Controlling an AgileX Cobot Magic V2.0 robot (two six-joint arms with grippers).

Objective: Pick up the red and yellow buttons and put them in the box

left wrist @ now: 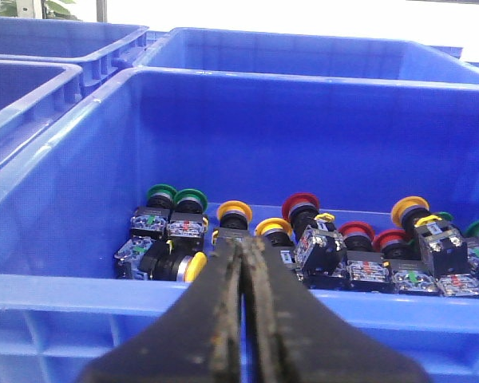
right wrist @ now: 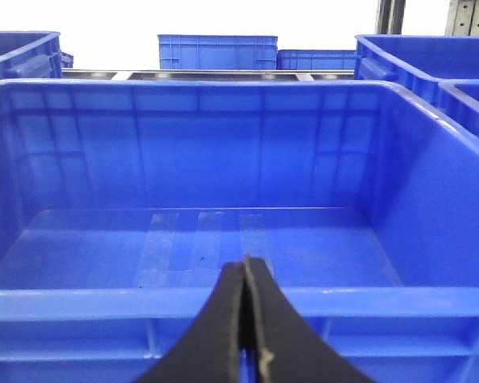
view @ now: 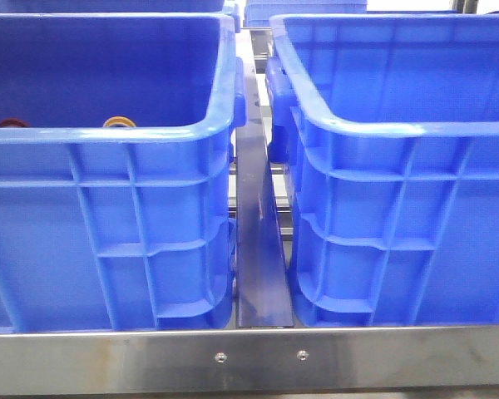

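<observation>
Several push buttons lie in a heap in the left blue crate (left wrist: 64,289). Among them are a red button (left wrist: 300,204) and a yellow button (left wrist: 234,211). The front view shows only a red cap (view: 12,123) and a yellow cap (view: 119,123) over that crate's rim (view: 108,133). My left gripper (left wrist: 243,242) is shut on nothing, hovering outside the near rim, tips pointing at the yellow button. The box (view: 382,129) on the right holds nothing. My right gripper (right wrist: 245,262) is shut on nothing above the box's near rim (right wrist: 104,303). Neither gripper appears in the front view.
Green-capped buttons (left wrist: 176,195) and more red and yellow ones (left wrist: 409,209) fill the same heap. A narrow metal strip (view: 262,249) runs between the two crates. More blue crates (right wrist: 215,51) stand behind and beside. A steel rail (view: 258,357) edges the front.
</observation>
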